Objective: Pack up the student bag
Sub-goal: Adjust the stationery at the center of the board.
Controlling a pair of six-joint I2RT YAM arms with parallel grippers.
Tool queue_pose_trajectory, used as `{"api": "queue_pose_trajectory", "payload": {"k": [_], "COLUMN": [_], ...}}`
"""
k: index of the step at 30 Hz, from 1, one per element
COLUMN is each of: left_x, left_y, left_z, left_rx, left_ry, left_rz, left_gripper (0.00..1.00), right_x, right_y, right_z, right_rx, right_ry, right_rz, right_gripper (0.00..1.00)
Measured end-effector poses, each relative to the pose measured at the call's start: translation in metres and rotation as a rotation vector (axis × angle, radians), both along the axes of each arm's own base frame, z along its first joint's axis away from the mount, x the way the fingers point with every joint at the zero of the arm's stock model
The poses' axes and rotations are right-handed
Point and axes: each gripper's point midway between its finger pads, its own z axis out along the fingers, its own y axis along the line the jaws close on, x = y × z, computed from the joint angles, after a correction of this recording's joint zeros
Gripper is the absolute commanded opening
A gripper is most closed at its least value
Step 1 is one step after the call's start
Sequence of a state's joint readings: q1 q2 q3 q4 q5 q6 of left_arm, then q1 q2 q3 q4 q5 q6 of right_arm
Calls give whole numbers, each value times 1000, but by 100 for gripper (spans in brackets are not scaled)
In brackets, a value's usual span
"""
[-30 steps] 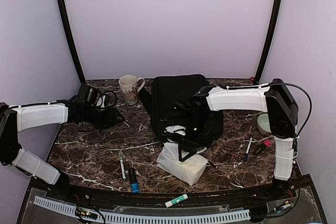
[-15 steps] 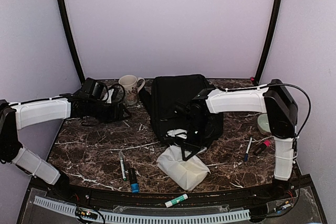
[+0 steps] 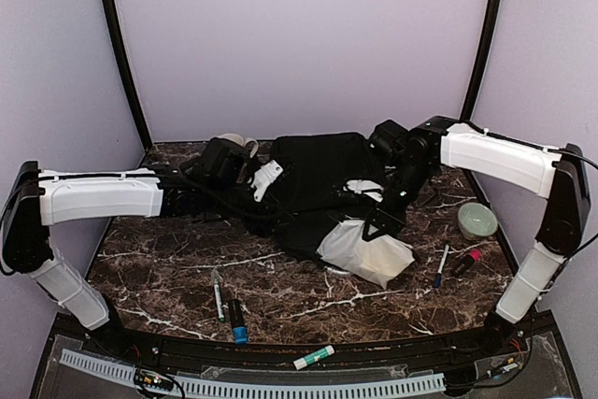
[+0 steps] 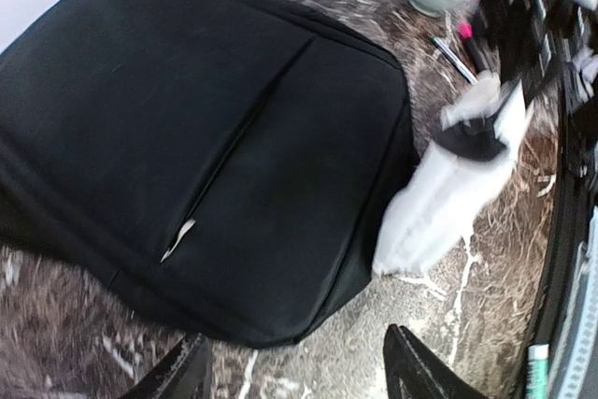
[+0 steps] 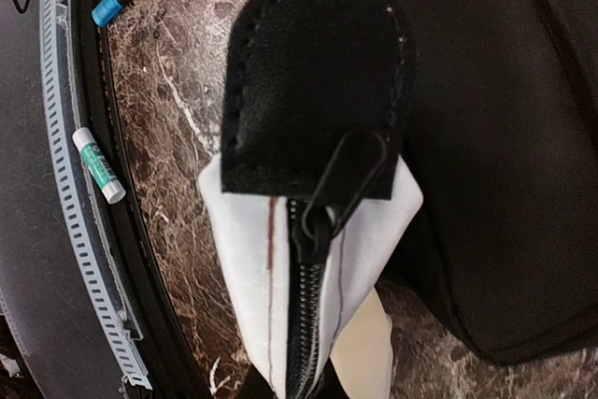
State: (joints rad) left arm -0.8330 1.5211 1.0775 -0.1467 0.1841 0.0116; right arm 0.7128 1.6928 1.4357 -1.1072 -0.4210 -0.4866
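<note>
Bag [image 3: 313,184]: 1 black backpack, flat at back centre of tabletop [image 3: 168,268]; soft, floppy, probably light; take hold at zip pull [image 4: 177,231] or seam, not flat cloth; left gripper [image 4: 297,371] jaws apart over its left part, right gripper [image 3: 381,220] clamped on pouch [image 3: 369,254] by its near-right corner.

1 black backpack [image 3: 308,175], 1 white zip pouch [image 3: 364,251], 1 mug [image 3: 234,140], 1 green bowl [image 3: 477,220] and 1 glue stick [image 3: 313,357] are appearing at 1 marble table [image 3: 168,268] — and 4 writing tools are lying loose on it: 1 grey pen [image 3: 217,296], 1 blue-capped marker [image 3: 236,321], 1 blue pen [image 3: 439,268], 1 pink marker [image 3: 467,261].
</note>
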Motion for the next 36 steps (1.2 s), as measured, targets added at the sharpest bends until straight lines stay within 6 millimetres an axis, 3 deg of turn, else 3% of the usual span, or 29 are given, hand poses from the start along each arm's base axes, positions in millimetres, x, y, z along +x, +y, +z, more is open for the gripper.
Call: {"api": "queue_pose_trajectory", "payload": {"k": [6,10,20,24,28,29,36], "left_x": [-17,-20,-17,-6,6,8,18], "left_y": [-50,-76,-88,-90,-93,-94,-97], "left_z": [-21,-38,-94,-117,-125,-125,-115], "left_rx": [100,147,248,304,319,317,257], "left_ry": [-123,-159,-155,-172,-177,-177,-138], "left_rz": [-216,-308,-399,-385,-371,-369,-343], "left_gripper": [68,68,71,66,57,54,27], "right_x": [8,2,-33,-44,-57,-61,-63], "right_y": [-43,-62,-94,-97,-97,-96,-84], "right_z": [32,39,23,9,-18,-22,-36], "right_rx": [10,-10,-57,-61,-106,-116,-131], "right_ry": [-98,-149,-159,-143,-122,-120,-146], "right_rz": [-76,-86,-66,-57,-9,6,40], "right_gripper": [0,0,0,0,1,5,90]}}
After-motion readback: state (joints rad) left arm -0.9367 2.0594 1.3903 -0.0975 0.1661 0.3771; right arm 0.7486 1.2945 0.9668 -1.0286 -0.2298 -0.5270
